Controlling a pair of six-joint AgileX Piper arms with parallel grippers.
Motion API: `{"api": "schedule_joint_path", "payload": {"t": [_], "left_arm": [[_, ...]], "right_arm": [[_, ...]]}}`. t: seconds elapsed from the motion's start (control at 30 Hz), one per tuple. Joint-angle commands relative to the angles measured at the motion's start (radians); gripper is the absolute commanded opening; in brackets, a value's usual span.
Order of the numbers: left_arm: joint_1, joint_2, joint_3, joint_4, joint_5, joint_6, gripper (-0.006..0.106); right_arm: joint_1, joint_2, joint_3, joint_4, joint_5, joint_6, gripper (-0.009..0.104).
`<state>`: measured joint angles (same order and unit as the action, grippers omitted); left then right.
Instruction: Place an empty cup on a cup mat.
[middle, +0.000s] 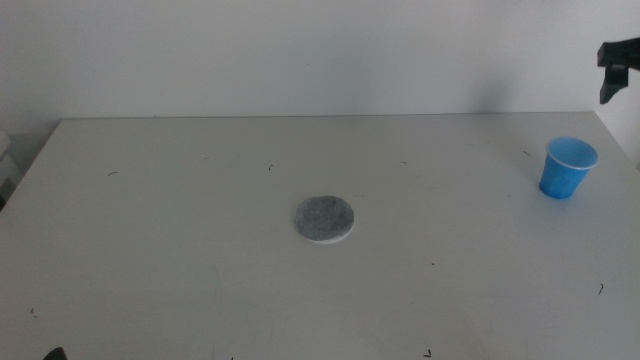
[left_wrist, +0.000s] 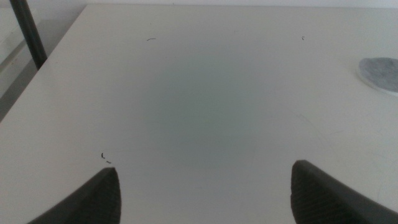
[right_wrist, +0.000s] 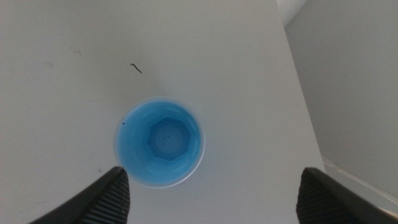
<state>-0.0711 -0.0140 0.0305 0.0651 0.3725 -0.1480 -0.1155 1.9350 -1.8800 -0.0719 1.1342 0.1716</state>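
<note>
The blue cup (middle: 568, 168) stands upright and empty near the table's right edge, far from the cup mat (middle: 325, 219), which lies flat at the table's middle. In the right wrist view the cup (right_wrist: 160, 142) is seen from straight above. My right gripper (right_wrist: 212, 177) is open, high above the cup and a little to one side of it, not touching it. A dark part of the right arm (middle: 620, 62) shows at the upper right. My left gripper (left_wrist: 204, 171) is open and empty over the table's left part, with the mat's edge (left_wrist: 380, 71) in its view.
The white table (middle: 200, 250) carries only small dark specks besides the cup and the mat. Its right edge (right_wrist: 305, 106) runs close beside the cup, with grey floor beyond. A dark pole (left_wrist: 28, 34) stands past the table's left edge.
</note>
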Motion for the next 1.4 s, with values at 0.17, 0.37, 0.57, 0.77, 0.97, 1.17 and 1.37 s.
{"api": "schedule_joint_path", "payload": {"t": [0.17, 0.37, 0.57, 0.77, 0.97, 1.17, 1.37], "left_arm": [[0.001, -0.004, -0.006, 0.0, -0.067, -0.011, 0.105], [0.001, -0.004, -0.006, 0.0, -0.067, -0.011, 0.105], [0.001, -0.004, -0.006, 0.0, -0.067, -0.011, 0.105], [0.001, -0.004, -0.006, 0.0, -0.067, -0.011, 0.105], [0.001, -0.004, -0.006, 0.0, -0.067, -0.011, 0.105], [0.001, -0.004, -0.006, 0.0, -0.067, -0.011, 0.105], [0.001, -0.004, -0.006, 0.0, -0.067, -0.011, 0.105]], "right_arm": [[-0.011, 0.076, -0.035, 0.013, -0.064, -0.014, 0.073], [-0.012, 0.154, -0.035, 0.035, -0.083, -0.022, 0.066], [-0.019, 0.203, -0.035, 0.034, -0.118, -0.024, 0.053], [-0.02, 0.231, -0.035, 0.037, -0.142, -0.026, 0.024], [-0.019, 0.225, -0.035, 0.038, -0.137, -0.025, -0.001], [-0.007, 0.141, -0.034, 0.088, -0.105, -0.029, -0.001], [0.056, 0.003, -0.034, 0.09, -0.071, -0.03, -0.001]]}}
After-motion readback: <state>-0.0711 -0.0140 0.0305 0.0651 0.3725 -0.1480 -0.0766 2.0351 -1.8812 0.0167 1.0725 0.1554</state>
